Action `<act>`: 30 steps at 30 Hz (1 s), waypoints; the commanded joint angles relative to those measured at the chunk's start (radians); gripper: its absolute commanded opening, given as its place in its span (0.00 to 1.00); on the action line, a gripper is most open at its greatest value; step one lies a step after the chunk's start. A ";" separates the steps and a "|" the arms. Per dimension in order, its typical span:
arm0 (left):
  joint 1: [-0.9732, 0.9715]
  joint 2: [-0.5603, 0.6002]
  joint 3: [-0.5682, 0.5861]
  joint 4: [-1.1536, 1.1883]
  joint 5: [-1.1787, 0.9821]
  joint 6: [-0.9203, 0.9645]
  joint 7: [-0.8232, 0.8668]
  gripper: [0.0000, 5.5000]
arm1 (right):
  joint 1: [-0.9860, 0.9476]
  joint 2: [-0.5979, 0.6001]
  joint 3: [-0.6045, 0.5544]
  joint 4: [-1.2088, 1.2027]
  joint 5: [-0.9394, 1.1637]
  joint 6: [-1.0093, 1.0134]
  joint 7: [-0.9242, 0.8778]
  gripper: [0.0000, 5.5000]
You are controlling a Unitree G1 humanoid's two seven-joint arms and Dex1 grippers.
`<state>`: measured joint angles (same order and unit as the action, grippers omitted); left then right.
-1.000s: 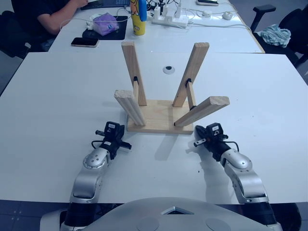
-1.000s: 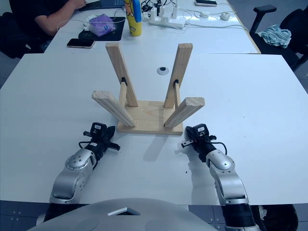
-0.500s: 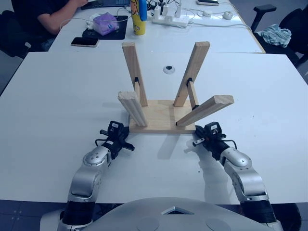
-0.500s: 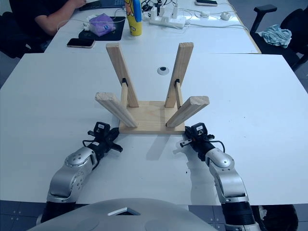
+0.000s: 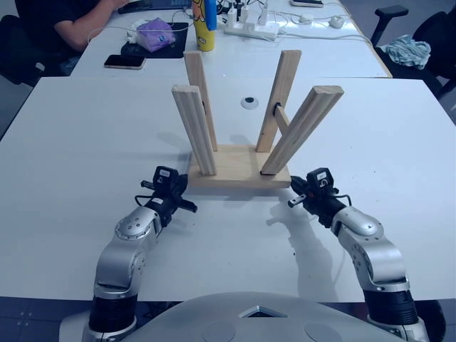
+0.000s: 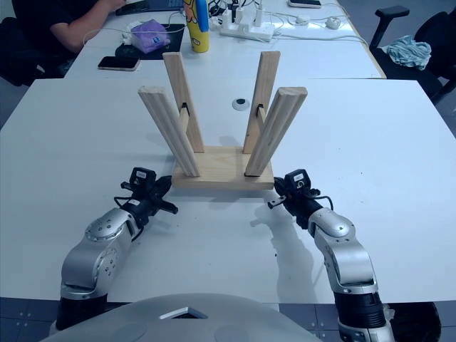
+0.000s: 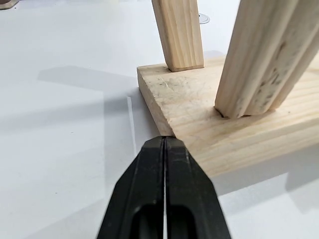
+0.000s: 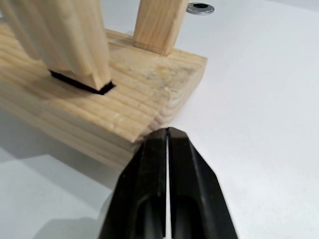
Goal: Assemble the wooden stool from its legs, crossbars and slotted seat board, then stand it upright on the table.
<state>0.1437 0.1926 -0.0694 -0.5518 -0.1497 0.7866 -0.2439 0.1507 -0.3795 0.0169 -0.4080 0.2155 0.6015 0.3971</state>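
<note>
The wooden stool stands upside down on the white table, its seat board (image 5: 239, 165) lowest and several legs pointing up. The board's near edge is tipped up off the table, with shadow beneath it. The near legs (image 5: 194, 128) (image 5: 302, 128) rise steeply, and a crossbar (image 5: 283, 117) joins the right pair. My left gripper (image 5: 184, 191) is shut, its tip (image 7: 164, 142) against the board's near left corner (image 7: 149, 94). My right gripper (image 5: 296, 189) is shut too, its tip (image 8: 167, 132) at the near right corner (image 8: 164, 107). Neither holds anything.
A grommet (image 5: 249, 103) sits in the table behind the stool. On the far desk lie a phone (image 5: 125, 62), a yellow bottle (image 5: 205, 25), a purple bundle (image 5: 155, 32) and a power strip (image 5: 251, 30). A chair with cloth (image 5: 407, 51) stands far right.
Both grippers have pushed forward at the board's near corners. The near edge has lifted, tipping the stool away so the near legs swing from low and splayed to steep.
</note>
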 commanded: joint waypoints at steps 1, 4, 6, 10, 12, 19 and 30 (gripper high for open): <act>-0.066 -0.016 -0.031 -0.072 -0.066 0.040 -0.033 0.00 | -0.054 0.030 0.028 -0.084 0.070 0.014 0.038 0.00; -0.096 -0.023 -0.033 -0.110 -0.081 0.084 -0.035 0.00 | -0.056 0.037 0.011 -0.123 0.081 0.035 0.029 0.00; -0.122 -0.025 -0.027 -0.137 -0.093 0.116 -0.037 0.00 | -0.059 0.041 -0.006 -0.154 0.094 0.055 0.022 0.00; -0.157 -0.019 -0.023 -0.183 -0.103 0.174 -0.042 0.00 | -0.073 0.041 -0.031 -0.194 0.114 0.088 0.013 0.00; -0.165 -0.016 -0.022 -0.197 -0.101 0.191 -0.042 0.00 | -0.075 0.045 -0.041 -0.206 0.121 0.097 0.009 0.00; -0.151 0.011 -0.029 -0.288 -0.089 0.257 -0.032 0.00 | -0.090 0.074 -0.066 -0.221 0.157 0.120 -0.013 0.00; -0.161 0.011 0.038 -0.271 0.041 0.117 0.095 0.00 | -0.124 0.101 -0.124 -0.189 0.124 0.064 -0.076 0.00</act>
<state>-0.0004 0.2063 -0.0241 -0.8373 -0.1449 1.0134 -0.1818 0.0616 -0.2945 -0.1161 -0.5975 0.3321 0.7251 0.3256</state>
